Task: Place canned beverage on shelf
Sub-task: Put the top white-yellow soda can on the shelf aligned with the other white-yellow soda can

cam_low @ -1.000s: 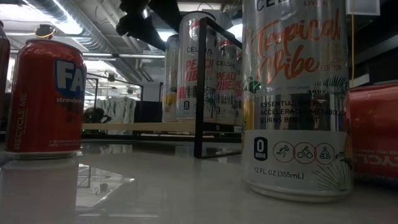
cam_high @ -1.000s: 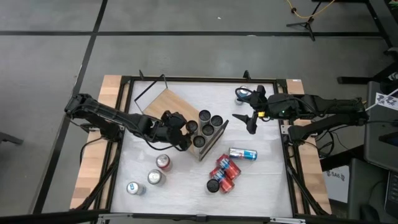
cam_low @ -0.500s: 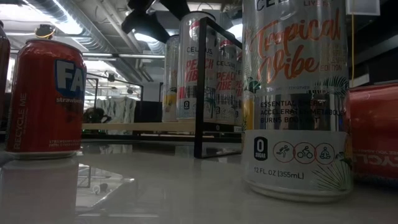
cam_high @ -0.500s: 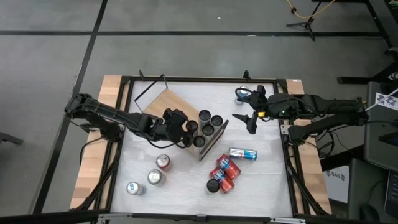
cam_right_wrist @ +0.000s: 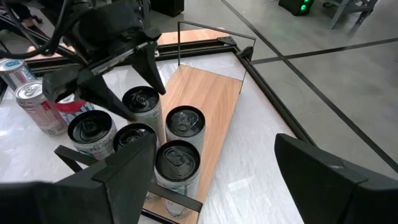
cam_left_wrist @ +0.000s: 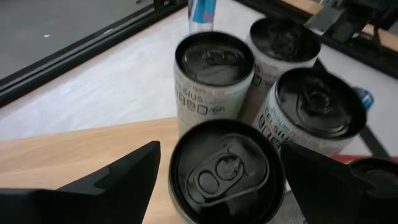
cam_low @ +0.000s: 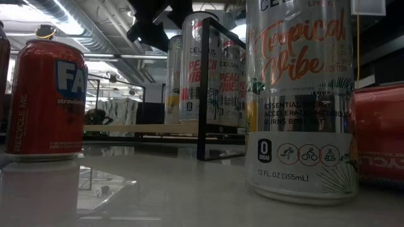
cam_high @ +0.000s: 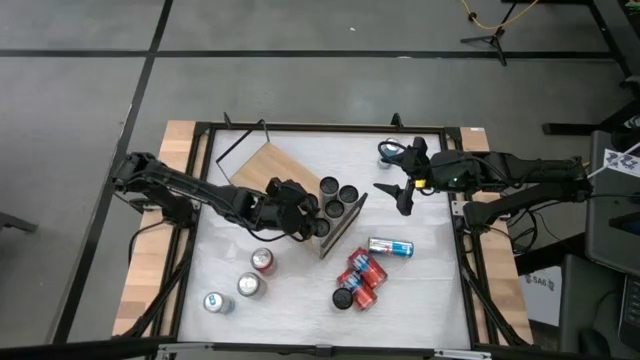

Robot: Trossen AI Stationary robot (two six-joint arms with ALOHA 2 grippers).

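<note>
The shelf, a light-wood board (cam_high: 258,165) on a black wire frame, lies slanted at the table's middle and carries several upright silver cans (cam_high: 338,197). My left gripper (cam_high: 300,212) is open above the shelf. Its two fingers stand on either side of the top of one can (cam_left_wrist: 221,168), the one nearest the bare board. The right wrist view shows those fingers (cam_right_wrist: 149,68) straddling that can (cam_right_wrist: 142,99). My right gripper (cam_high: 393,197) is open and empty above the table's far right part.
Loose cans stand near the table's front left: a red one (cam_high: 262,261) and two silver ones (cam_high: 250,285). A blue-and-silver can (cam_high: 390,246) lies on its side right of the shelf, with a cluster of red cans (cam_high: 358,280) nearer the front.
My left gripper has gone toward the table's right edge along the shelf, up to the group of cans, and its open fingers now stand around the nearest can. The cans have kept still.
</note>
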